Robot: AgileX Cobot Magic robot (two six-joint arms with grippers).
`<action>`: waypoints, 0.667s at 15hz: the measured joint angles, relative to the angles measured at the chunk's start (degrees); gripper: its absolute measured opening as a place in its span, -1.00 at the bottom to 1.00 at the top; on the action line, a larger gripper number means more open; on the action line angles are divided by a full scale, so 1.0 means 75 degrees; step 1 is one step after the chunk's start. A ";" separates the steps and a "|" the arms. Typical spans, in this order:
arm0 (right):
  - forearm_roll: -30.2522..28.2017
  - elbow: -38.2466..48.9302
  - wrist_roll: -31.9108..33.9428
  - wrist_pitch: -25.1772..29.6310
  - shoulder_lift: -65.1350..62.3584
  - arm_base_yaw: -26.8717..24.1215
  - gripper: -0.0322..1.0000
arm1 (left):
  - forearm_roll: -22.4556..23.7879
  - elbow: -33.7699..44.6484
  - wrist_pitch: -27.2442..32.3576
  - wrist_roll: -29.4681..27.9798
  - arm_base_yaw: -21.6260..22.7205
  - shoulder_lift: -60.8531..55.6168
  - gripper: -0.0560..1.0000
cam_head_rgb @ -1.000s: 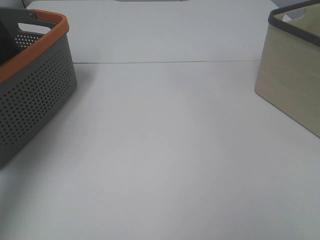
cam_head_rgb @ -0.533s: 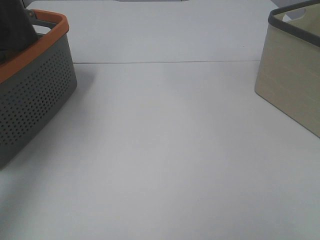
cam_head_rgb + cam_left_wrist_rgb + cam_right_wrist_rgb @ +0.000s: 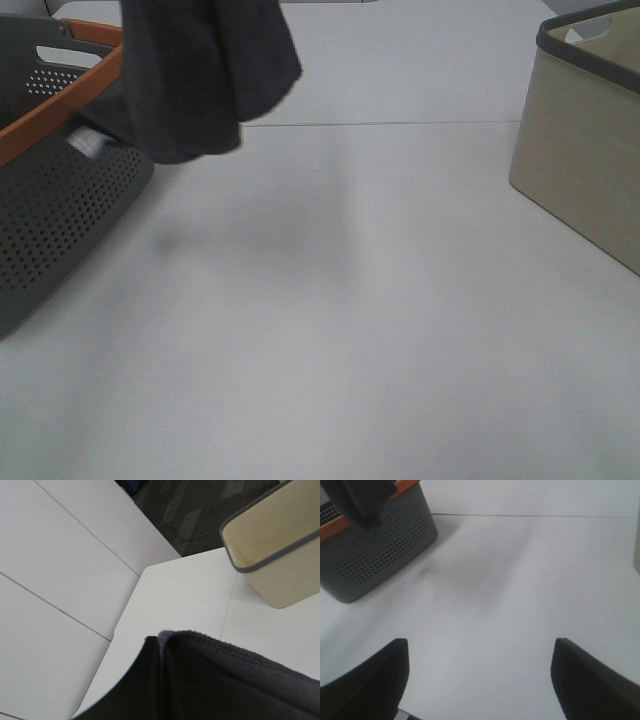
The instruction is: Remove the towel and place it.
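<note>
Watch the towel (image 3: 205, 75), hanging aloft at far left over the right rim of the orange-rimmed perforated basket (image 3: 70, 210). Could snag there, or slip loose onto the surface (image 3: 360, 310). The left jaws hold it. Right jaws spread wide, holding nothing.

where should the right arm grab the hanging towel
Take the towel by its free right-hand fold, coming from the right over the table. That lobe hangs clear, while its left part overlaps the grey basket. The right gripper has its jaws open.
</note>
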 joint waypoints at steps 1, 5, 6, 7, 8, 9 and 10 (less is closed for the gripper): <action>0.0397 0.0000 -0.0558 -0.0153 0.0313 0.0000 0.42 | 0.0145 0.0000 -0.0008 -0.0008 -0.0344 0.0206 -0.89; 0.1704 0.0000 -0.2720 -0.0680 0.1459 0.0000 0.42 | 0.0458 0.0000 -0.0344 -0.0031 -0.1367 0.0802 -0.89; 0.1849 0.0000 -0.2972 -0.0718 0.1604 0.0000 0.42 | 0.0451 0.0000 -0.0420 -0.0031 -0.1459 0.0856 -0.89; 0.2246 0.0000 -0.3560 -0.0749 0.1979 0.0000 0.42 | 0.0474 0.0000 -0.0565 -0.0053 -0.1604 0.0963 -0.89; 0.3132 0.0000 -0.4614 -0.0764 0.2727 0.0000 0.42 | 0.0489 0.0000 -0.0810 -0.0084 -0.1879 0.1138 -0.89; 0.3606 0.0000 -0.5195 -0.0764 0.3140 0.0000 0.42 | 0.0489 0.0000 -0.0833 -0.0084 -0.1979 0.1199 -0.89; 0.4118 0.0000 -0.5699 -0.0733 0.3529 0.0000 0.42 | 0.0489 0.0000 -0.0840 -0.0084 -0.2055 0.1253 -0.89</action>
